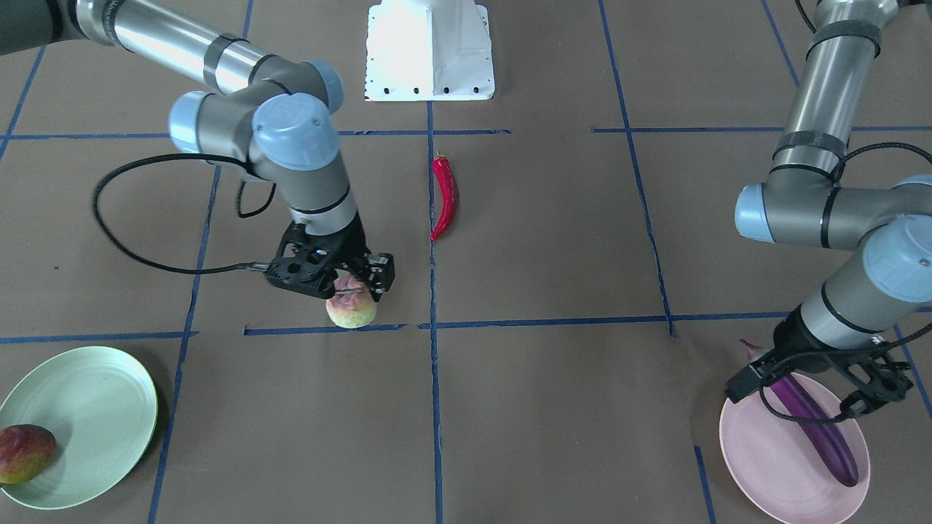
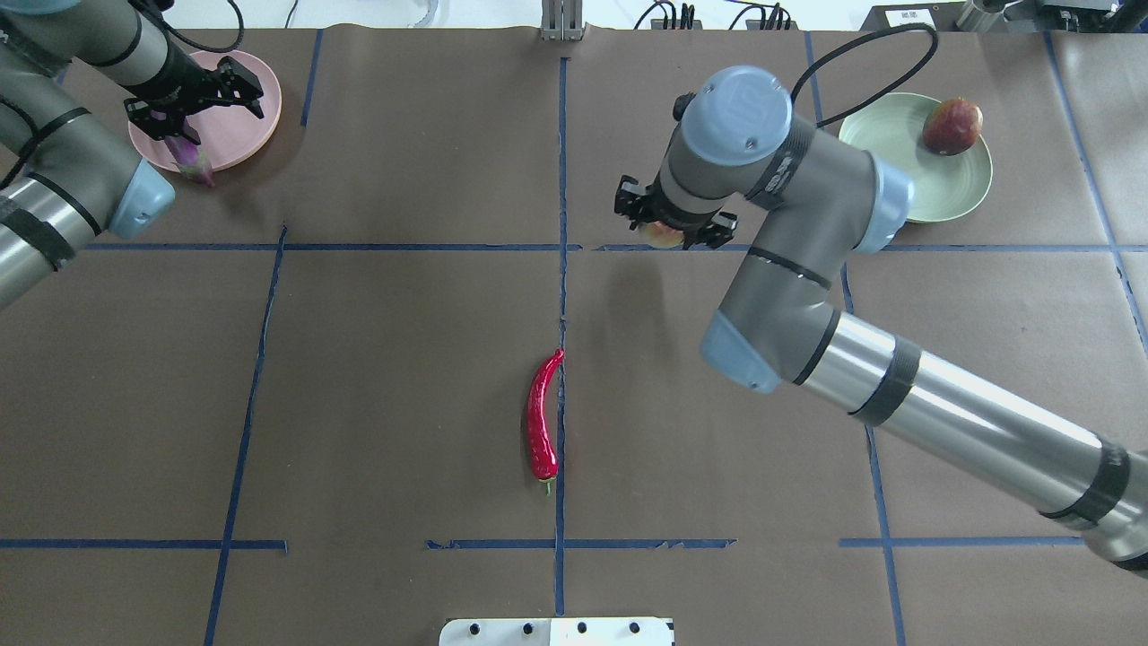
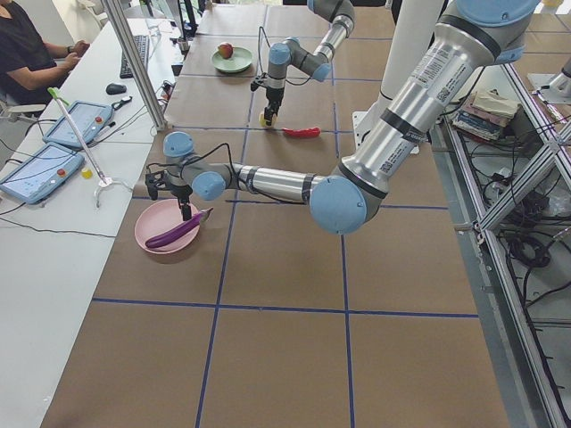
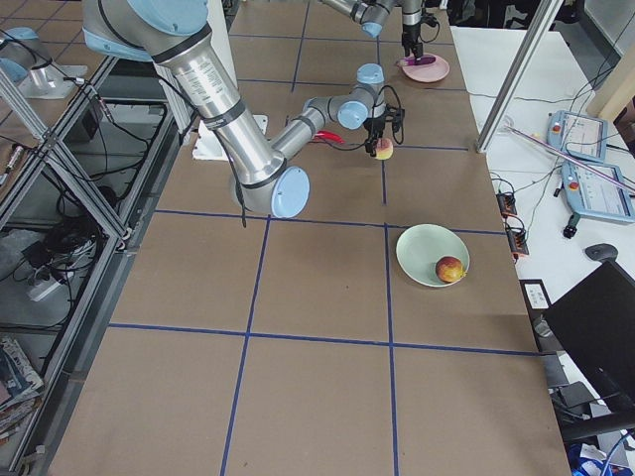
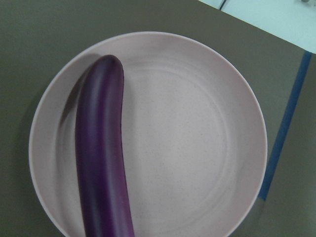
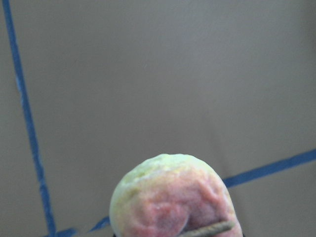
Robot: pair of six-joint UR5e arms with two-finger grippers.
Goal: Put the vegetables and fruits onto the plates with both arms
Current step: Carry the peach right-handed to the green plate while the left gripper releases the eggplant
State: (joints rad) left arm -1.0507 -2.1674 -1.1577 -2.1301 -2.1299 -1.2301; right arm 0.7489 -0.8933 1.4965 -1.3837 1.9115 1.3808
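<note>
My right gripper (image 1: 352, 282) is shut on the pale yellow-green, pink-blushed fruit (image 1: 351, 309) just above the brown table, near a blue tape line. The fruit fills the bottom of the right wrist view (image 6: 173, 197). The dark-red fruit (image 1: 25, 453) lies at the edge of the mint green plate (image 1: 87, 407). My left gripper (image 1: 804, 389) is open just above the pink plate (image 1: 772, 466). The purple eggplant (image 1: 819, 429) lies on that plate, its cap over the rim. The red chili pepper (image 1: 445, 196) lies alone on the centre tape line.
The white base block (image 1: 429, 47) stands at the robot's edge of the table. Blue tape lines grid the brown surface. A side bench with tablets and a seated operator (image 3: 31, 53) runs along the far side.
</note>
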